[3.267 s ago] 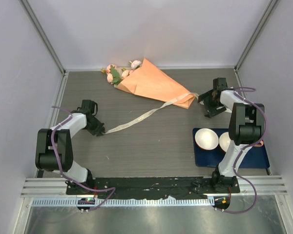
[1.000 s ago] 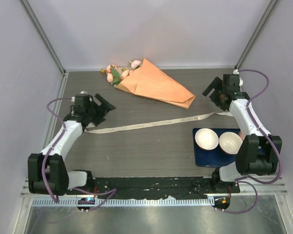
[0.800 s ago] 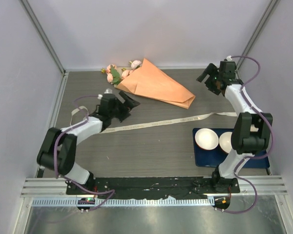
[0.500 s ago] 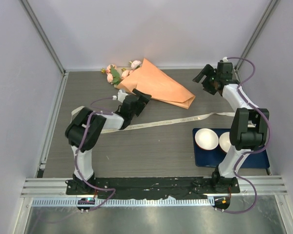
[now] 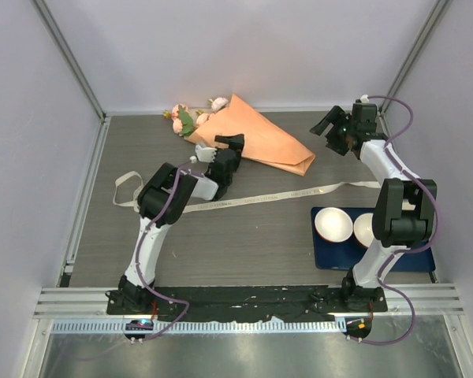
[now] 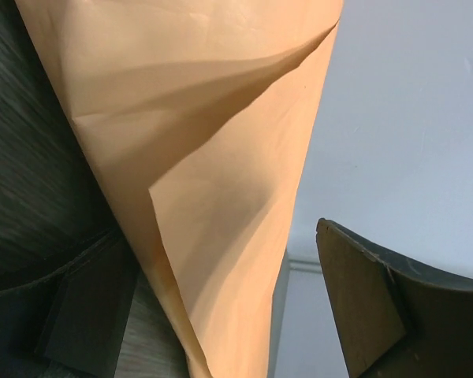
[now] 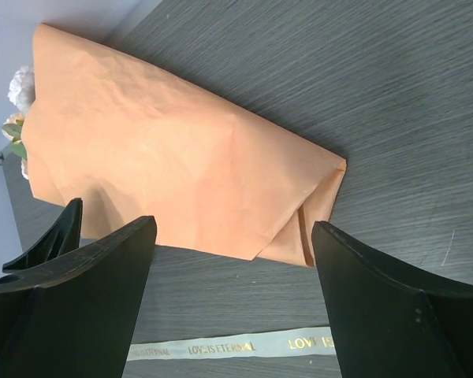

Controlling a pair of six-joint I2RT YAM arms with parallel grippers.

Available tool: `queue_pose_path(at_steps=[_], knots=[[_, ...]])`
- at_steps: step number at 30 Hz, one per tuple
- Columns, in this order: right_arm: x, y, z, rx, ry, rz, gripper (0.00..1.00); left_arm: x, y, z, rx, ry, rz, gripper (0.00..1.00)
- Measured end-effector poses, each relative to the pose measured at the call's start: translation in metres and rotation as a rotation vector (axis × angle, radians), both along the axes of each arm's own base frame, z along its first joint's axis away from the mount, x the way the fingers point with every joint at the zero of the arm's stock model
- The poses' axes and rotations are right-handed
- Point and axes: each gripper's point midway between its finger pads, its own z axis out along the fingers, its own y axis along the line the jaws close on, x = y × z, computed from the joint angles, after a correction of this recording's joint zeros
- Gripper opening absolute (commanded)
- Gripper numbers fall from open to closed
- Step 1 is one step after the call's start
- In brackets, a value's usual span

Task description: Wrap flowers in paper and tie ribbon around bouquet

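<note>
The bouquet lies at the back of the table: an orange paper point(image 5: 256, 142) cone with pink flowers point(image 5: 185, 118) at its wide left end. The cream ribbon point(image 5: 260, 196) lies flat on the table in front of the cone, apart from it, printed with gold letters point(image 7: 236, 346). My left gripper point(image 5: 230, 146) is open at the cone's near edge. In the left wrist view the paper point(image 6: 213, 157) runs between its spread fingers point(image 6: 363, 299). My right gripper point(image 5: 329, 130) is open, just right of the cone's narrow tip point(image 7: 315, 205), holding nothing.
Two bowls point(image 5: 333, 224) point(image 5: 370, 230) sit on a dark blue mat point(image 5: 378, 256) at the front right. Metal posts and pale walls close in the table at the back and both sides. The ribbon's left end loops near the left wall point(image 5: 124, 187).
My left arm has swung from the left side across to the bouquet's near edge. The right gripper has moved back and up. The ribbon stays flat on the table.
</note>
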Motion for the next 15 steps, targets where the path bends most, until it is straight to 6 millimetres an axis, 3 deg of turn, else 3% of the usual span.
queue_pose_path(at_steps=[9,14,15], knots=[[0.003,0.002,0.014,0.054,-0.040,0.002,0.86,0.020,-0.006,-0.002,-0.119,-0.097,0.063,0.61],[0.001,0.002,0.010,0.060,-0.030,0.001,0.86,0.023,-0.006,-0.015,-0.099,-0.099,0.066,0.26],[0.001,0.002,0.009,0.061,-0.029,0.000,0.86,0.023,-0.006,-0.018,-0.095,-0.100,0.064,0.23]])
